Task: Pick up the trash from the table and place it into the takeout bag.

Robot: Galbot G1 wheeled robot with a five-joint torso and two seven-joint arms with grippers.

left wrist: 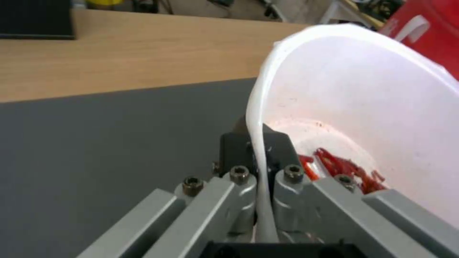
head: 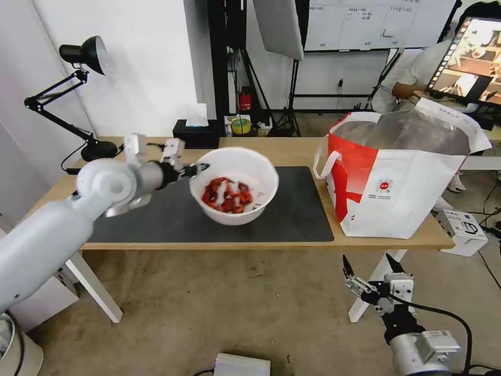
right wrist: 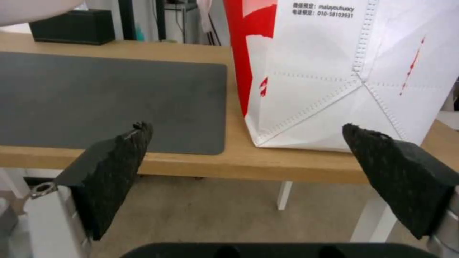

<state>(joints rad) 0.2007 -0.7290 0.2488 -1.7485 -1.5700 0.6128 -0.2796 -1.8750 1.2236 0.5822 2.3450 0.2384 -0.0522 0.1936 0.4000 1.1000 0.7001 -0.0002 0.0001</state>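
The left pincer (head: 201,168) pinches the nine-o'clock rim of the round white bowl of red shells (head: 234,185), lifted above the dark grey mat (head: 292,209). The right pincer (head: 371,267) hangs spread wide in front of the counter (head: 386,241), at six o'clock from the boxy white-and-red takeout bag (head: 396,172).

On the white side panel of the takeout bag (right wrist: 315,71), about halfway up, small black print reads "malayouhuocy" after a few Chinese characters, with "010-58103931" on the line below. The small round red logo (head: 384,185) on the bag's front cannot be read.
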